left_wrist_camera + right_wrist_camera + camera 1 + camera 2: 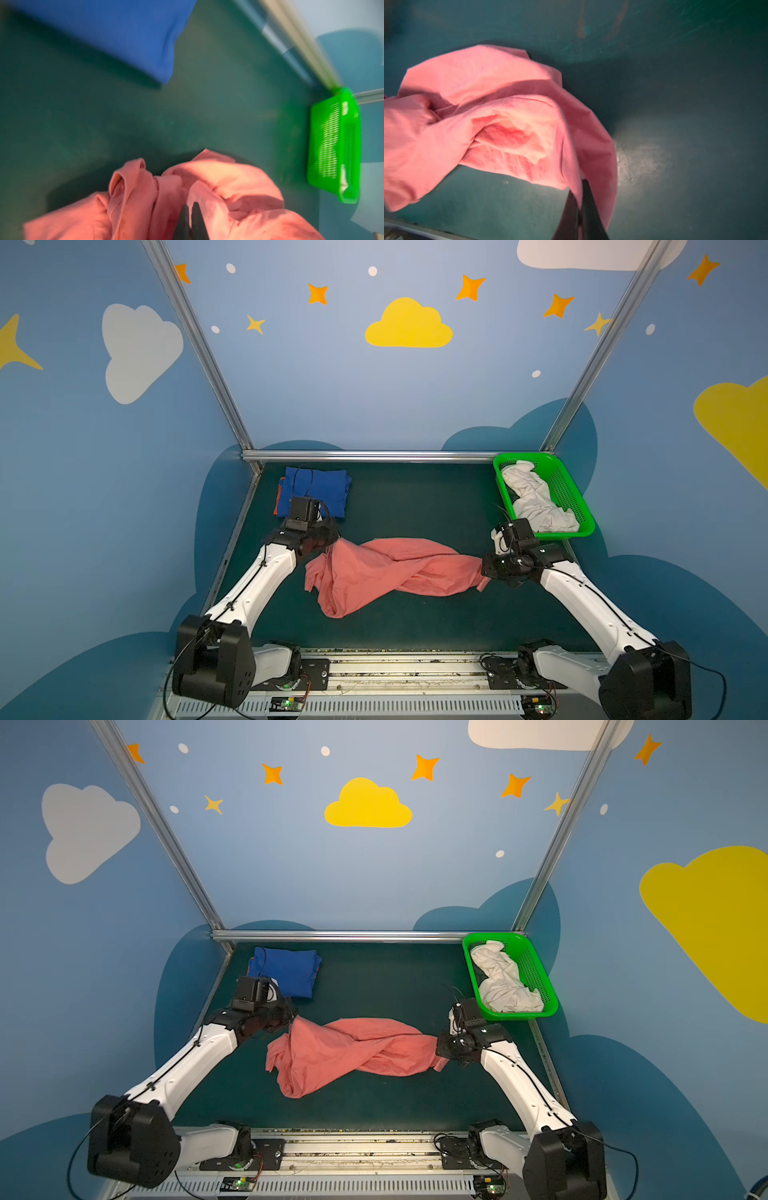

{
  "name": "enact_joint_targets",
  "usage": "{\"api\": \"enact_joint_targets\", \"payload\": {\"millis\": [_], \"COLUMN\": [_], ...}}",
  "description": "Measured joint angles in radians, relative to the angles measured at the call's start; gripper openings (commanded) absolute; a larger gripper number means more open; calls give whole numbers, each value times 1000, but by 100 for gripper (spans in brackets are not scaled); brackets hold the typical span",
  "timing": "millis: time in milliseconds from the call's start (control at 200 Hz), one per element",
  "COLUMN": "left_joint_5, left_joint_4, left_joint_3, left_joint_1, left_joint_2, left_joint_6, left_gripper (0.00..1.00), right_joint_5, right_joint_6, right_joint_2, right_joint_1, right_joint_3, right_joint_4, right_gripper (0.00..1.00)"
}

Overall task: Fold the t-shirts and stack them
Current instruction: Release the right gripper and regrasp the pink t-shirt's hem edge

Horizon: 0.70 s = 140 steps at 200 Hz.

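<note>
Salmon-pink t-shirt [386, 572] sits twisted at lower centre in both top views, its two ends pinched by the left gripper [190, 205] and right gripper [579, 187], jaws pressed together, evidently to stretch it flat for folding.

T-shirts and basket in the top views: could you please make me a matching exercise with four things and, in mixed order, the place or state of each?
Things:
1. salmon-pink t-shirt
2. blue t-shirt
3. white t-shirt
4. green basket

Places or states:
A. folded, at the far left of the table
B. stands at the far right corner
C. gripped by left hand and right hand
D. crumpled inside the basket

Pairs: 1-C, 2-A, 3-D, 4-B
</note>
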Motion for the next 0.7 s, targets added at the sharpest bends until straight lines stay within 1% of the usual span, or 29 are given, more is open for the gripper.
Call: {"api": "enact_joint_targets", "payload": {"millis": [95,200,290,365,481,541,701], "left_joint_5": [-42,-69,-80,-87,-94,-95,-96], "left_joint_4": [-15,-26,-36,-50,-68,-72,-72], "left_joint_3": [69,123,139,140,140,140,140], "left_joint_1": [0,0,1,2,2,2,2], "left_joint_2": [-65,-110,-129,-132,-128,-127,-126], "left_joint_6": [19,41,54,63,71,77,85], "left_gripper": [5,5,5,5,5,5,5], "right_joint_5": [19,28,46,72,104,109,103], "right_joint_6": [-14,-36,-64,-84,-110,-119,-126], "right_joint_2": [18,96,185,255,290,280,214], "right_joint_1": [-10,-23,-32,-35,-35,-35,-28], "right_joint_3": [14,37,80,135,198,209,198], "right_joint_4": [-7,-8,-19,-35,-55,-61,-95], "right_gripper": [8,23,35,42,55,58,59]}}
